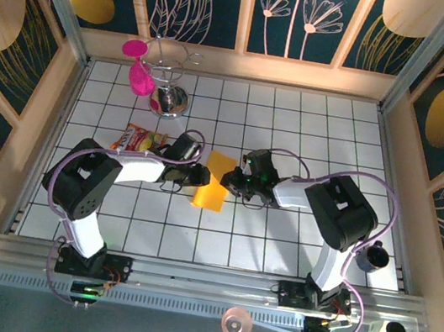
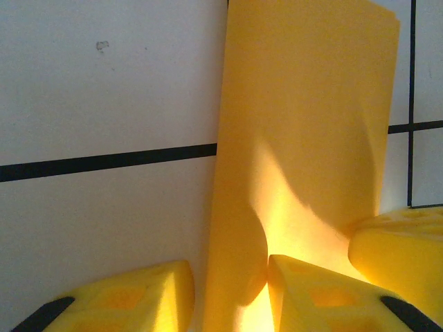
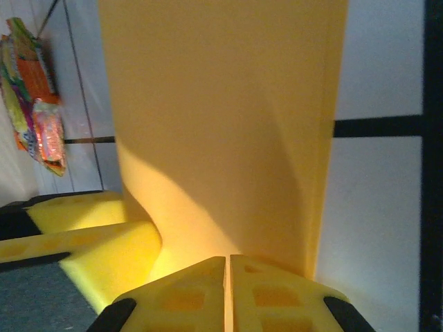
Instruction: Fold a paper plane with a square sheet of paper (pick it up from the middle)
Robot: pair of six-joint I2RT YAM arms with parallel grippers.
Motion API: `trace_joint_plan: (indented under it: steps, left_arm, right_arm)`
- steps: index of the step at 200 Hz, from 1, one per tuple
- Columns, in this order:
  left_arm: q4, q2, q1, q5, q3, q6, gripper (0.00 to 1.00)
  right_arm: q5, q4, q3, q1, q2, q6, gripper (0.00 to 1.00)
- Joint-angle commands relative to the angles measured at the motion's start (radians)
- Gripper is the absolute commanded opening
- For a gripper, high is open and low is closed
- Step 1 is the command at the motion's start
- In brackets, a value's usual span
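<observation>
From above, the white tiled bench (image 1: 297,127) has the square sheet of paper (image 1: 214,182) in the middle of the frame. It is folded into a long orange-yellow shape and lies a bit tilted. The left pincer (image 1: 196,176) is at its left edge and the right pincer (image 1: 235,181) is at its right edge, so the paper sits between them. A red-and-yellow snack packet (image 1: 135,138) lies to the left, just behind the left arm. From this high up you cannot see how far the fingers are apart. The left wrist view is very close. Here the paper (image 2: 304,124) runs from the top of the frame down to the bottom. The left pincer (image 2: 232,280) is open, with its two yellow fingers (image 2: 138,297) standing apart at the bottom. The left edge of the paper goes down into the gap between them, and the right-hand finger is against the paper. I cannot tell if they squeeze it. The right wrist view shows the paper (image 3: 221,104) coming down from the top, curved up on its left side. The right pincer (image 3: 227,266) is closed, with just a thin slit between its tips, and the paper runs on beneath them, so it does not look pinched. The snack packet (image 3: 34,97) is in the upper left of the frame.
</observation>
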Motion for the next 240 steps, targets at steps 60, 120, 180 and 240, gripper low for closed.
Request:
trace_joint_plan:
  steps: [60, 120, 180, 240]
  left_arm:
    - [-0.024, 0.101, -0.004, -0.104, -0.041, 0.000, 0.39]
    - [-0.182, -0.134, 0.061, -0.185, 0.058, -0.015, 0.59]
    - [-0.031, -0.205, 0.066, 0.081, 0.024, -0.074, 0.44]
    - [0.071, -0.144, 0.036, 0.226, -0.004, -0.163, 0.28]
  right_arm:
    - [0.085, -0.270, 0.064, -0.001, 0.093, -0.133, 0.08]
    - [0.085, -0.431, 0.149, -0.021, 0.157, -0.388, 0.06]
    - [0.060, -0.461, 0.183, -0.038, 0.172, -0.456, 0.05]
    - [0.066, -0.482, 0.182, -0.041, 0.192, -0.416, 0.05]
